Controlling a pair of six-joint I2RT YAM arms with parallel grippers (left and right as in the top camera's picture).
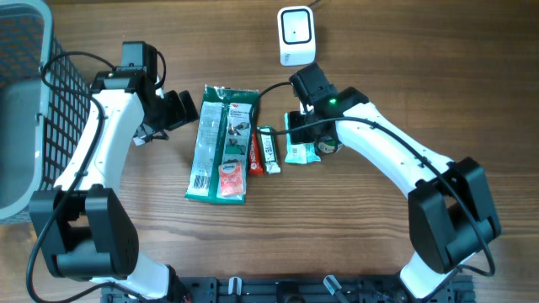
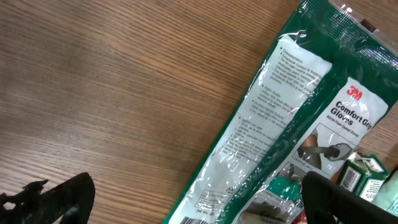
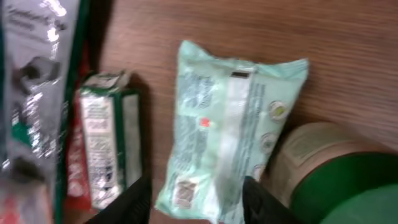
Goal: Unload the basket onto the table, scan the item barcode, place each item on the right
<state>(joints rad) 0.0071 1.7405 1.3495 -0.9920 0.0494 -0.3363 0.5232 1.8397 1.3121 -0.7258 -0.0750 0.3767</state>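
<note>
Right fingers stood parted astride the lower end of the mint-green pouch, contact uncertain in the blurred wrist view. Left fingers gaped wide beside the glove pack, holding nothing. The pouch lay flat on the counter at centre frame, below the white scanner. Judged light, soft and slick; best pinched across a sealed end, leaving the barcode panel uncovered.

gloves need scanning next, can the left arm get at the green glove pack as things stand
Probably yes. The left gripper is open right beside the glove pack, and nothing covers the pack's near edge; the small bars lie off its far side.
</note>
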